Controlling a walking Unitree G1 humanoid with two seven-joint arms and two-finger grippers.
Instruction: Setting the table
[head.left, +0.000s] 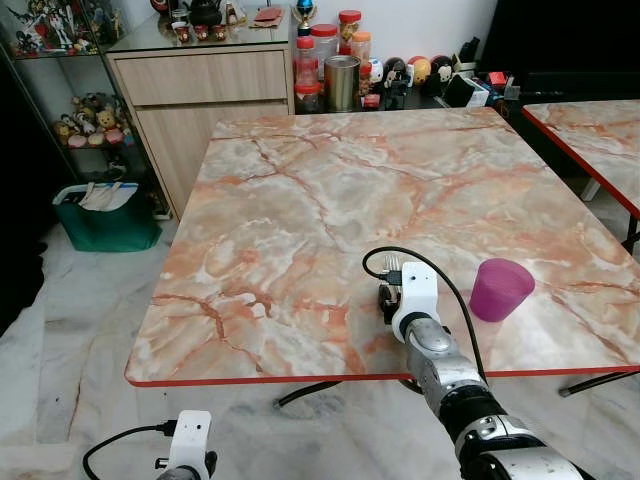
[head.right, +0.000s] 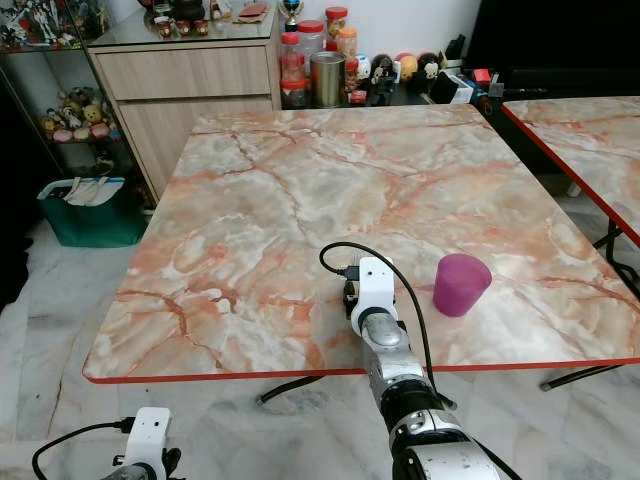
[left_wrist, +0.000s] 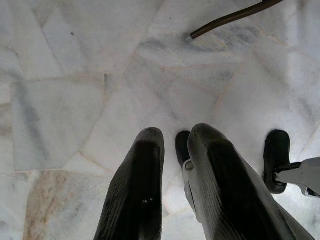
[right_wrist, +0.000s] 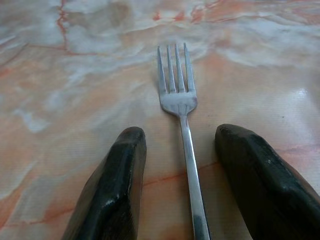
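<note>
A silver fork (right_wrist: 178, 100) lies flat on the marble-patterned table (head.left: 300, 190), tines pointing away from me. My right gripper (right_wrist: 176, 134) is down at the table's surface near the front edge, open, with one black finger on each side of the fork's handle and a gap to both. In the left eye view that gripper (head.left: 388, 300) sits just left of an upright purple plastic cup (head.left: 500, 288). My left arm (head.left: 188, 450) hangs idle below the table, its gripper (left_wrist: 175, 134) shut over the floor.
A wooden cabinet (head.left: 200, 80) and jars and tins (head.left: 340, 75) stand beyond the table's far edge. A green bin (head.left: 105, 215) sits on the floor at the left. A second marble table (head.left: 600, 140) stands to the right. The table's red front edge (head.left: 300, 380) is close to me.
</note>
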